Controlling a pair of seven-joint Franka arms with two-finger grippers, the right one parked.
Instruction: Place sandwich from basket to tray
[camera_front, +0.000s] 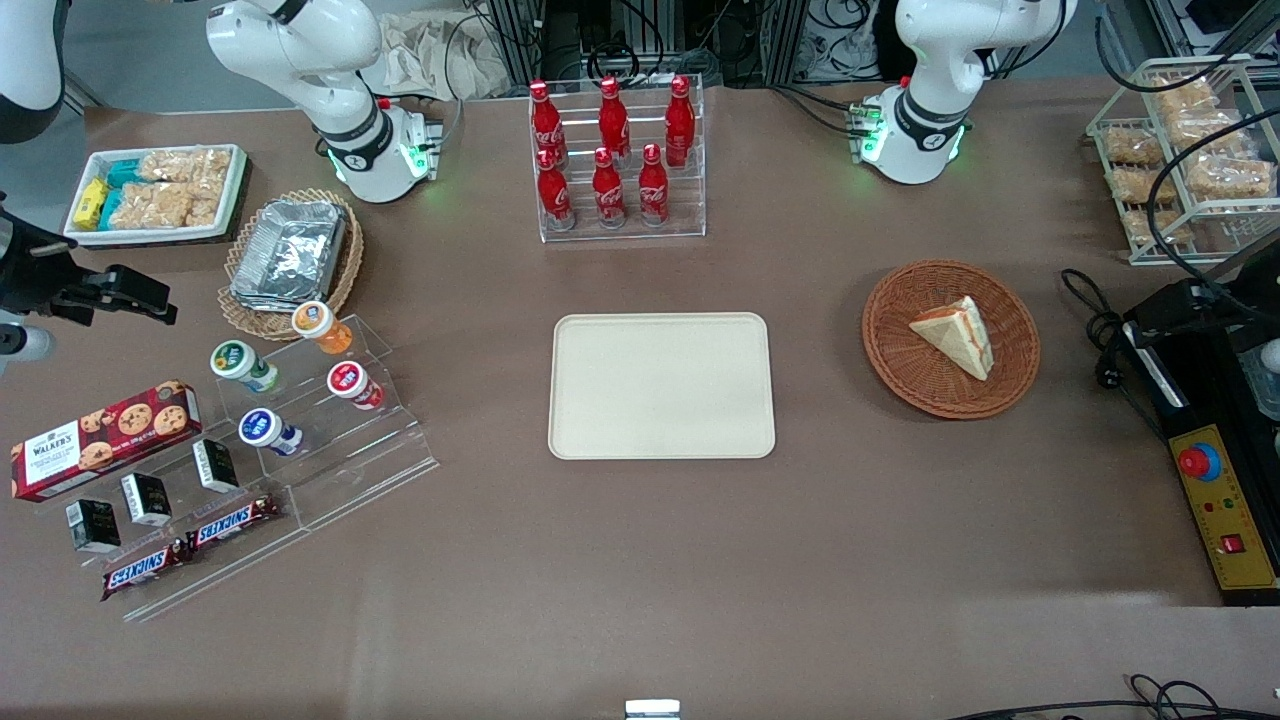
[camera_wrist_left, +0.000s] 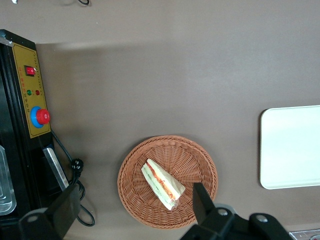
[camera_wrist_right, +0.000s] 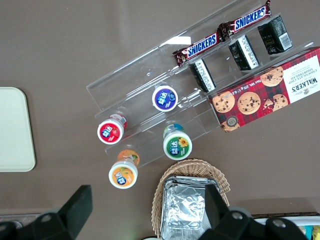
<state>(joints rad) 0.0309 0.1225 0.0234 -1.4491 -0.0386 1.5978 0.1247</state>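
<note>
The sandwich (camera_front: 955, 335) is a pale triangular wedge showing red-orange and green layers, and it lies in the round reddish-brown wicker basket (camera_front: 900, 350). The cream rectangular tray (camera_front: 660, 385) sits bare at the table's middle, beside the basket and toward the parked arm's end. My gripper (camera_front: 1160, 308) hovers high at the working arm's end of the table, off to the side of the basket and over the black box. In the left wrist view the gripper (camera_wrist_left: 135, 192) is open, its fingers (camera_wrist_left: 200, 200) spread wide and holding nothing. They frame the sandwich (camera_wrist_left: 162, 184) and basket (camera_wrist_left: 195, 160) far below, with the tray's (camera_wrist_left: 292, 147) edge in view.
A black control box with a red button (camera_front: 1215, 500) and its cable (camera_front: 1095, 330) lie beside the basket. A wire rack of snack bags (camera_front: 1180, 150) stands at the working arm's end. A rack of red bottles (camera_front: 615, 160) stands farther from the front camera than the tray.
</note>
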